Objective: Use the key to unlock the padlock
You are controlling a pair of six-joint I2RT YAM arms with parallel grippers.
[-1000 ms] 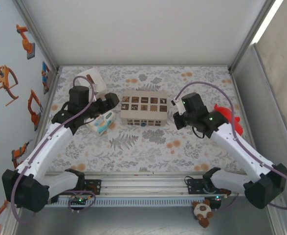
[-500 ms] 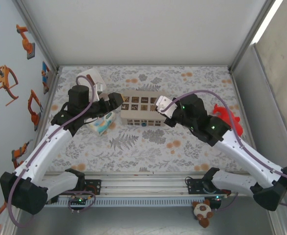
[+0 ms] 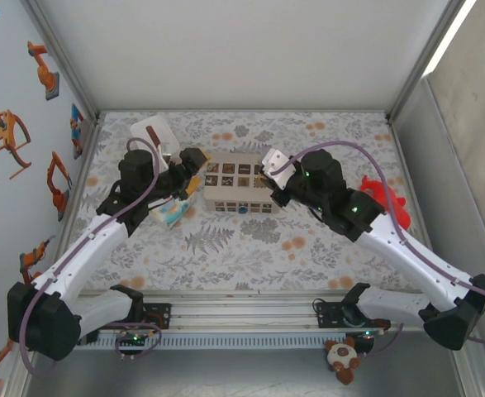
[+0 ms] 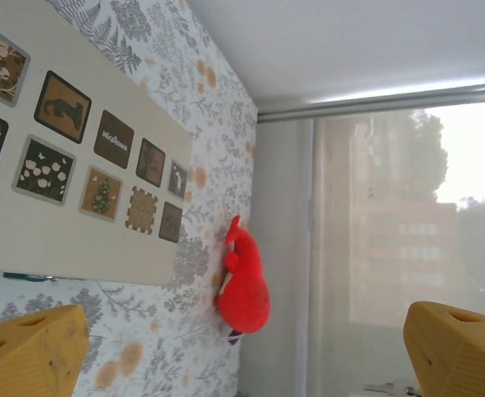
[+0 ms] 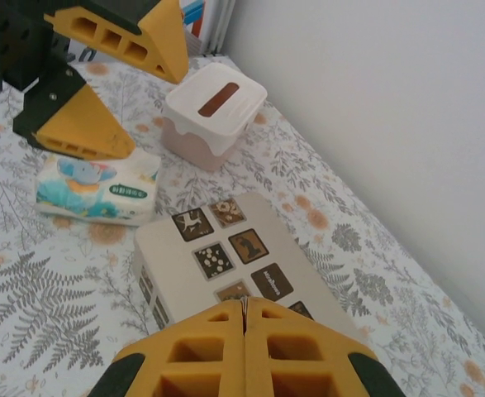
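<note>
While the left gripper (image 3: 194, 172) hung with its yellow fingers (image 4: 31, 351) spread wide and nothing between them, the right gripper (image 5: 244, 318) was poised over the right end of a beige box (image 3: 240, 180), its two pads pressed flat together with nothing visible between them. The box, its lid set with small picture tiles, sat at the middle of the floral-patterned table (image 3: 250, 240). The left gripper was just beside the box's left end, between a white container (image 3: 153, 132) with a pinkish base and a tissue pack (image 3: 172, 208) printed with a blue elephant. The tissue pack lay near the box's left front corner, and the container stood farther back, close to the back wall. A red object (image 3: 387, 198) rested on the table to the right of the box, partly hidden in the overhead view by the right arm. A small plush toy (image 3: 341, 360) lay beyond the table's near edge, by the base of the right arm. Where the padlock and key lay could not be told. A small blue item (image 3: 242, 209) on the near face of the box was too small to identify.
</note>
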